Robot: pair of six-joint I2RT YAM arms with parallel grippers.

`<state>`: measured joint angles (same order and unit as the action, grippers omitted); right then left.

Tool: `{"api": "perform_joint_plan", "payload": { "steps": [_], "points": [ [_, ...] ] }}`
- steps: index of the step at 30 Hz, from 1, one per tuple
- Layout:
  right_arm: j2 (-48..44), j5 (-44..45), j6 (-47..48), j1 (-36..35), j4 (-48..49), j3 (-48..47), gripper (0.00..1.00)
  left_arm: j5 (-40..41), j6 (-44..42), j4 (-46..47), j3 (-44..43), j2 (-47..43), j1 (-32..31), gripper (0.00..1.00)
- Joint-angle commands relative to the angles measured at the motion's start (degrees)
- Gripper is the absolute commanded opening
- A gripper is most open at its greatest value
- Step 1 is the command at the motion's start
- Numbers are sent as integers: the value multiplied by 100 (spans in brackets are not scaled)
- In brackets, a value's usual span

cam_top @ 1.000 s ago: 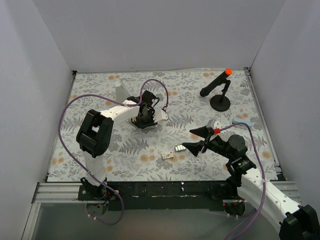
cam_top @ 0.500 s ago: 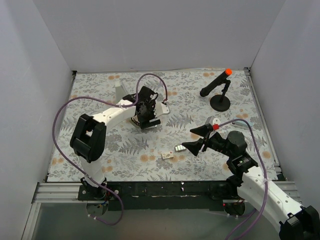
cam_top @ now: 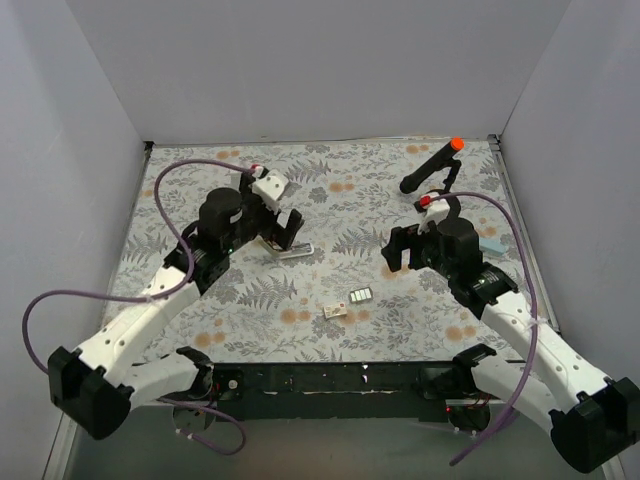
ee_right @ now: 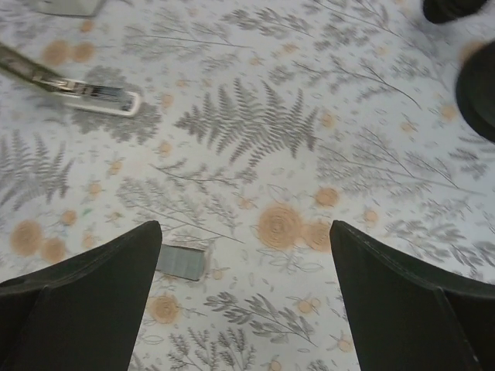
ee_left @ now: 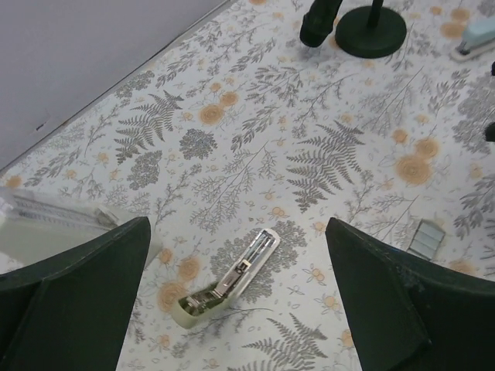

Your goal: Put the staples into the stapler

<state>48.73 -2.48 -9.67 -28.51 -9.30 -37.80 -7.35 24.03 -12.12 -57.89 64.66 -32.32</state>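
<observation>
The left gripper (cam_top: 282,228) has its jaws wide apart and empty above the stapler (ee_left: 230,278), which lies opened at mid-desk. The right gripper (cam_top: 400,256), also spread and empty, hangs over the staples (ee_right: 184,260), which lie toward the near edge beside a whitish packet (cam_top: 335,310).

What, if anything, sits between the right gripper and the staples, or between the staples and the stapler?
Nothing visible does. The right gripper hangs open with the staples unobstructed below it, and only patterned cloth lies between the staples and the stapler.
</observation>
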Motion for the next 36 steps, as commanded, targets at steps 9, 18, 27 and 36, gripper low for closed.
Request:
{"api": "perform_joint_plan", "payload": {
  "steps": [9,18,27,36],
  "points": [
    [1814,1804,508,1778,-960,-1316,97,1226,1657,1184,2052,-2501,41,98],
    [3563,1635,405,3360,-1547,-2643,93,1465,1710,1256,2369,-3126,59,98],
    [4531,2093,-866,3686,-2234,-3128,98,1483,1675,1361,2528,-3478,50,98],
    [4540,2806,-2275,3677,-2006,-2785,94,1404,1649,1388,2581,-3566,-3,98]
  ]
}}
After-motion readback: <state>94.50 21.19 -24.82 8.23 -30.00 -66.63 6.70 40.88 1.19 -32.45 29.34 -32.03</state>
